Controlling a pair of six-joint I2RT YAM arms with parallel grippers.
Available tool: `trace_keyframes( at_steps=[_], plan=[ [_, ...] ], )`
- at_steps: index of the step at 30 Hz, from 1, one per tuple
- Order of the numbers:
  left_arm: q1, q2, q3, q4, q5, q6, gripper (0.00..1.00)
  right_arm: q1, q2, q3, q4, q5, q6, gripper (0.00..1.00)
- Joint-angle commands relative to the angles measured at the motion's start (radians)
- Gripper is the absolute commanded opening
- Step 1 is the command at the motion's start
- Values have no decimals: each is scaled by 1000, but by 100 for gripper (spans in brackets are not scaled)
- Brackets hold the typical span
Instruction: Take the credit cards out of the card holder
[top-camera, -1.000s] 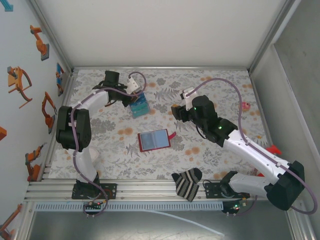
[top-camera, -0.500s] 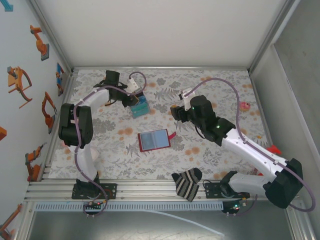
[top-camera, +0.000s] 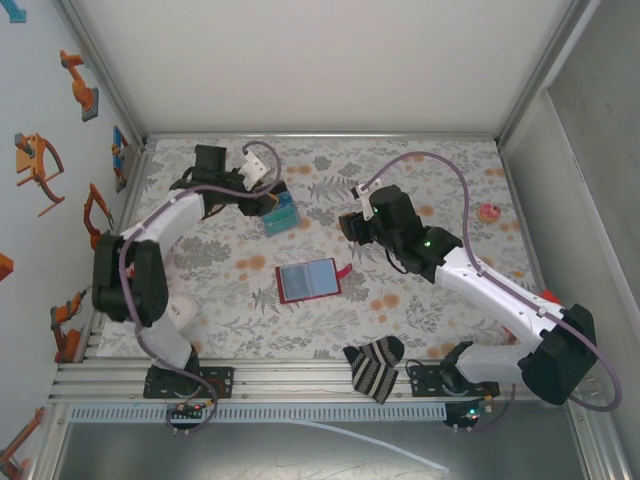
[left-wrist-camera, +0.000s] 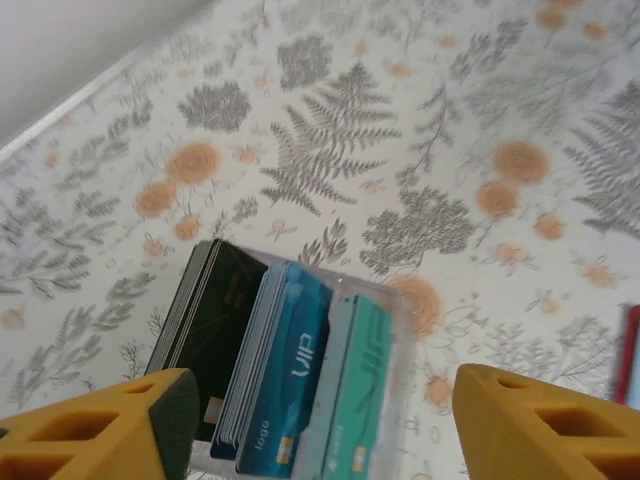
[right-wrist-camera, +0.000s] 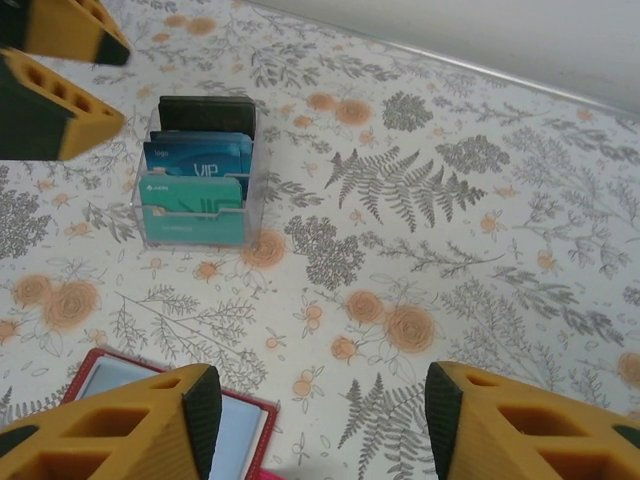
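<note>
Upper left of the top view: left claw (top-camera: 268, 198) spread wide, holding nothing, close by a clear stand (top-camera: 278, 213). Credit cards (left-wrist-camera: 300, 370) stand upright in the stand, in rows of black, blue and teal.

Centre of the table (top-camera: 230, 300): card holder (top-camera: 308, 281) lies open and flat, blue-grey inside up, red tab at its right edge.

Right of centre: right claw (right-wrist-camera: 318, 420) parted, empty, up and right of the card holder, apart from it.

Bottom centre: striped sock (top-camera: 375, 367).
</note>
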Motion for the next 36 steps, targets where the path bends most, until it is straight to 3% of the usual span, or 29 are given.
trace_keyframes(
  at_steps=[1,3,9,14,20,27,31,36],
  plan=[
    [5,-162,-157,223,1,-195,91,23,39,40,-76,1,77,54],
    [4,-245,-263,327,-21,-290,99,42,68,50,-98,-4,101,53],
    [3,-476,-563,552,-136,-566,97,124,202,106,-151,-43,152,51],
    [2,-638,-755,641,-285,-758,97,178,339,170,-193,-104,176,49],
    [3,-878,-882,546,-449,-891,97,236,493,252,-246,-157,176,45],
    [3,-1205,-927,299,-651,-961,97,267,605,304,-249,-208,180,38],
    [2,-1338,-962,231,-725,-1014,97,283,666,353,-272,-214,173,37],
    [2,-1440,-970,157,-739,-1017,97,288,728,400,-301,-218,167,38]
  ],
)
